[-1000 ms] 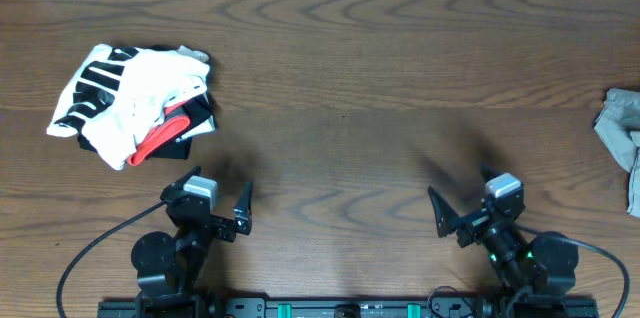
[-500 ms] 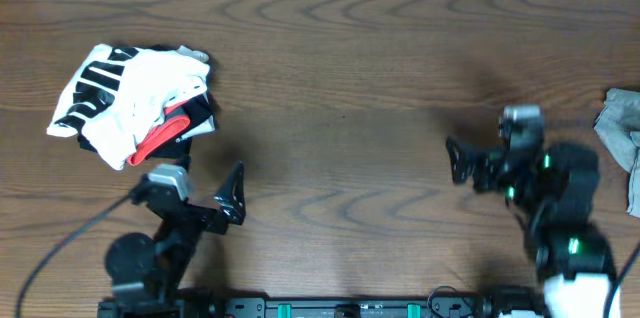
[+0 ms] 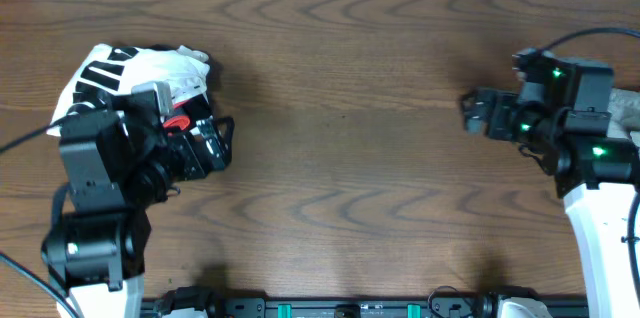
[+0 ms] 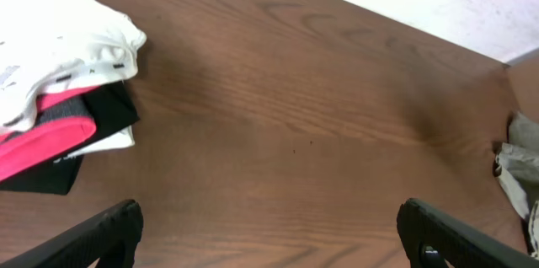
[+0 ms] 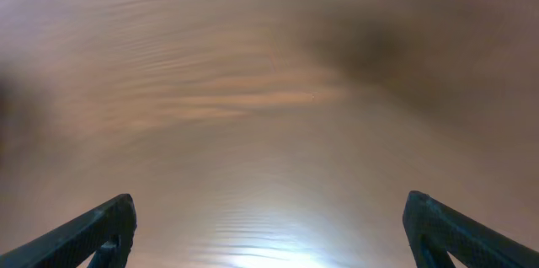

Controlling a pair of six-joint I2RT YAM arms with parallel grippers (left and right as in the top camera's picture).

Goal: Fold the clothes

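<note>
- Judging from the rumpled corner that shows, the shorts (image 4: 515, 165) look soft, light and limp. They should sag from any pinch point and hold no shape of their own.
- They lie at the far right edge of the table (image 3: 340, 68). From overhead the right arm hides nearly all of them, and the left wrist view catches only a pale, creased bit at its right border.
- The right gripper (image 5: 269, 202) is spread wide and carries nothing. Its camera shows only blurred bare wood, so it seems to face the middle of the table, not the shorts.
- The left gripper (image 4: 269, 213) is also wide apart and empty. It hovers just beside the white bundle (image 3: 140, 70), which is not the thing to fold.
- The best hold is probably the waistband, where doubled cloth and seams give the fingers something thick to bite. One pinch at each end of it would let the legs hang straight.
- Which part of the heap is the waistband cannot be told from these views, since too little of the heap shows.
- Thin cotton slides easily on smooth wood, so dragging the shorts to the open middle should be easy.
- The fingers will likely need to press down to the wood before closing, or they may skim over the cloth.
- A shallow pinch may catch only the top layer and let the rest fall open.
- Nothing about the shorts looks fragile, so a firm grip should do no harm.
</note>
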